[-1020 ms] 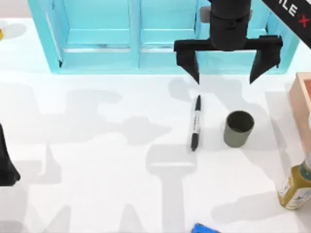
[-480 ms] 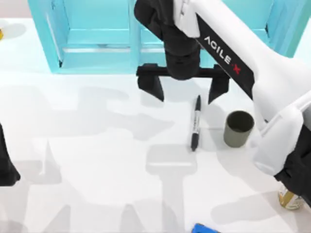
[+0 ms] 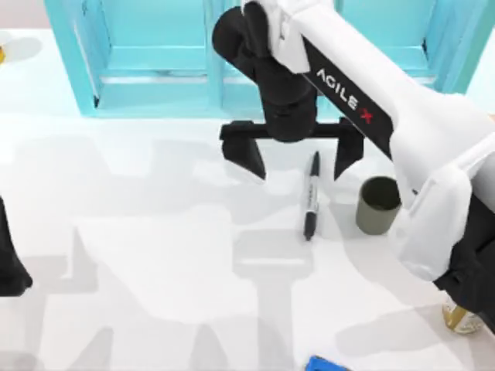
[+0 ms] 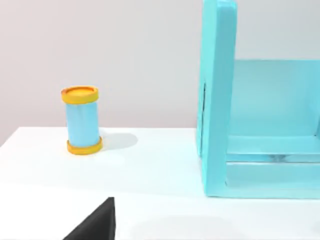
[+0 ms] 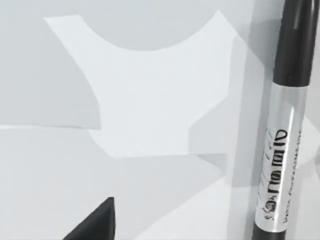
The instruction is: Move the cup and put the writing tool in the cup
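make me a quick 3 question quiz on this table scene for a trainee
1. True or false: the slim black marker pen lies flat on the white table.
2. The right claw is: A open, B shut on the marker pen.
3. Fill in: the small dark olive-grey cup stands on the marker pen's ___ side in the top view.

Key: 1 true; 2 A; 3 right. The left claw sits parked at the table's left edge.

At the far edge of my white table [image 3: 139, 294] stands a turquoise shelf unit [image 3: 155, 62] with open compartments. A light-blue canister [image 4: 82, 120] with orange lid and base stands upright near its left end. A yellow-green bottle [image 3: 462, 317] stands at the right edge; a small blue object [image 3: 323, 363] lies at the near edge.
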